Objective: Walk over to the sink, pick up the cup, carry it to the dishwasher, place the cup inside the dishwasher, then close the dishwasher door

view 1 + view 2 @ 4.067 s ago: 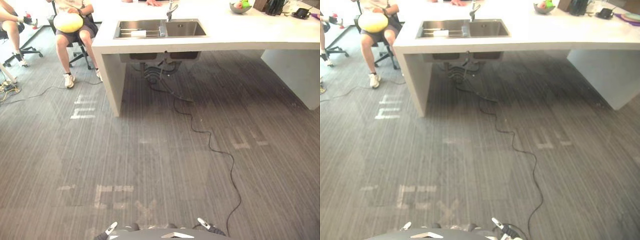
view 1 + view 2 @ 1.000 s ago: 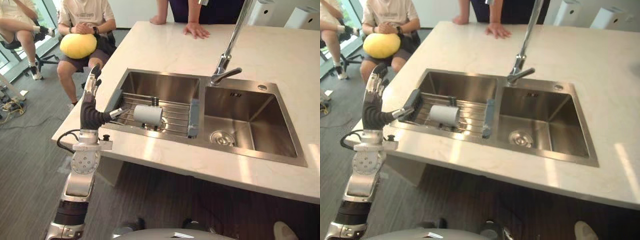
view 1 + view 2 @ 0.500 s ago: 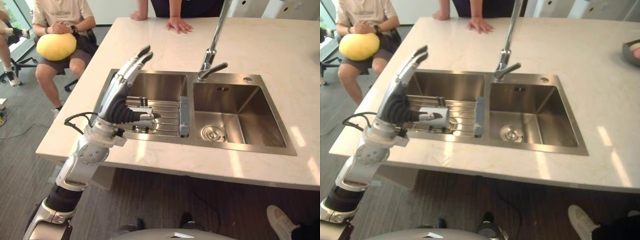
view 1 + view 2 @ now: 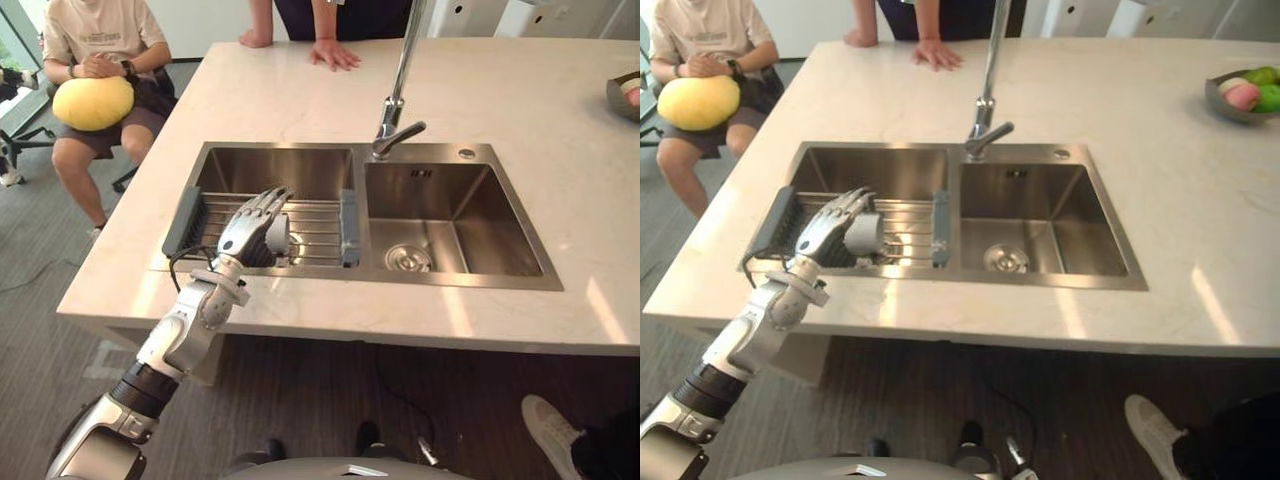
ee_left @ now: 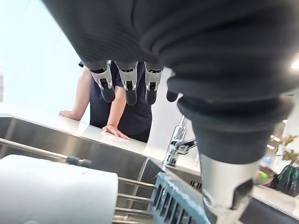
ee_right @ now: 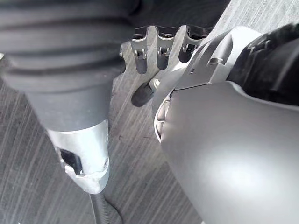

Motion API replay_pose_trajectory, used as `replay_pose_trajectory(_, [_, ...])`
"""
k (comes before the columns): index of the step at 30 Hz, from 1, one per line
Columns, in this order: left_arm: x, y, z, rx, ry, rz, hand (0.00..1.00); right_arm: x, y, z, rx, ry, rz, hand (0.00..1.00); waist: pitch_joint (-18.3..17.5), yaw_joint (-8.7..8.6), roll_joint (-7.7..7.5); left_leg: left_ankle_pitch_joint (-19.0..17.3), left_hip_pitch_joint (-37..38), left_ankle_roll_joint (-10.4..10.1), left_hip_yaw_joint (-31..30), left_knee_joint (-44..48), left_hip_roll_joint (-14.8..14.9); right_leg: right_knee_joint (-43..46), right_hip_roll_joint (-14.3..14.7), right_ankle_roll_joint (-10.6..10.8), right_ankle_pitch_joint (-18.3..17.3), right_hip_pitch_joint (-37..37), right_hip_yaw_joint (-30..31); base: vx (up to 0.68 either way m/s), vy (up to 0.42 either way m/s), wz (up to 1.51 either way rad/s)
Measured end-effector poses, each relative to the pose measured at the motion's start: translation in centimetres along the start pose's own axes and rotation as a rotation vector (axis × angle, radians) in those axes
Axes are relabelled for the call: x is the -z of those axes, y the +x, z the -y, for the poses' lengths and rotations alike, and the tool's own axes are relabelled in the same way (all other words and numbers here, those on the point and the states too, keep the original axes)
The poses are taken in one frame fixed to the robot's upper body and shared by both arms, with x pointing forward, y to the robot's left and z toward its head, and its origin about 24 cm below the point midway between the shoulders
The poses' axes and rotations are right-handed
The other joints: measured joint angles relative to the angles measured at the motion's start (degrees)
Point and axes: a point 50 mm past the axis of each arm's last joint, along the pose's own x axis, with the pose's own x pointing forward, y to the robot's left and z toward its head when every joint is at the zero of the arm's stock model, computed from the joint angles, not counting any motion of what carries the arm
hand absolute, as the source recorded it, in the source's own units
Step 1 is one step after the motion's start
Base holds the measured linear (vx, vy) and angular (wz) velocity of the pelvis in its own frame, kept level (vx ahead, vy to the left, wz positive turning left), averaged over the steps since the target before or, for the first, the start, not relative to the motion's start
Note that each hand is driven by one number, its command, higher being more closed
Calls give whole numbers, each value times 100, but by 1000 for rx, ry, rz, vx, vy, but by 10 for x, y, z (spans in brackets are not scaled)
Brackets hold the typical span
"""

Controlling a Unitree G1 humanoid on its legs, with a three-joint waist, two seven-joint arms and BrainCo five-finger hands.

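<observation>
1. Your left hand (image 4: 252,228) is left of centre in the left eye view, over the left basin of the sink (image 4: 275,170). Its fingers are stretched out loosely and hold nothing.
2. The cup (image 4: 862,235) is white and lies on its side on the wire rack (image 4: 315,225) that spans that basin, right beside the hand's fingers.
3. In the left wrist view the cup is in the lower left corner, with open space between it and the fingertips (image 5: 127,95) above. You cannot tell whether the palm touches it.
4. Your right hand (image 6: 161,53) is at the top of the right wrist view, fingers relaxed and empty, above the grey striped floor (image 6: 28,186).
5. The faucet (image 4: 398,95) rises at upper middle.
6. A fruit bowl (image 4: 1245,95) stands on the counter (image 4: 560,130) at upper right.
7. A seated person (image 4: 100,40) holds a yellow cushion (image 4: 92,102) at upper left.
8. Another person's hand (image 4: 335,55) rests on the counter's far edge.
</observation>
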Motion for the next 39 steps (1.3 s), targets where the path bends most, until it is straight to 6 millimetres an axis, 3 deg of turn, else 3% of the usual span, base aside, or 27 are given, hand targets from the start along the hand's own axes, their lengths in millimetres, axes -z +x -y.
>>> replay_pose_trajectory(6, [30, -5, 10, -2, 32, -174, 0, -3, 0, 0, 4, -21, 4, 0, 0, -127, 4, -27, 6, -68, 135, -24, 111, -1, 123, -26, -6, -98, 128, 37, -21, -16])
replay_pose_trajectory(12, [51, -10, 15, -4, 65, -316, 0, -11, -1, -4, 16, -68, 27, 0, 13, -133, 5, -72, 95, -88, 267, -22, 168, -3, 184, -24, -9, -90, 134, 35, 3, -12])
replay_pose_trajectory(18, [74, -17, 9, -27, 148, -447, 0, -5, -1, 1, 29, -76, 30, 0, 83, -236, -22, -116, 101, -111, 355, -1, 171, -5, 193, -28, -5, -138, 240, -6, 13, -9])
replay_pose_trajectory(27, [84, -12, 3, 34, 320, -546, 0, 10, -3, 15, 57, -175, 71, 0, 174, -409, 14, -165, 102, -123, 449, 16, 186, -4, 209, -30, -6, -180, 306, -1, 6, -5])
replay_pose_trajectory(34, [84, -7, 5, 68, 400, -531, 0, 11, -2, 9, 32, -184, 106, 0, 181, -431, 6, -197, 101, -148, 450, 65, 186, -5, 208, -35, -2, -169, 316, 0, 0, 0])
replay_pose_trajectory(39, [85, -2, 9, 207, 470, -550, 0, 15, -2, 11, 35, -216, 94, 0, 194, -461, 2, -207, 101, -158, 497, 65, 185, -5, 209, -33, -14, -195, 390, -14, 4, -5])
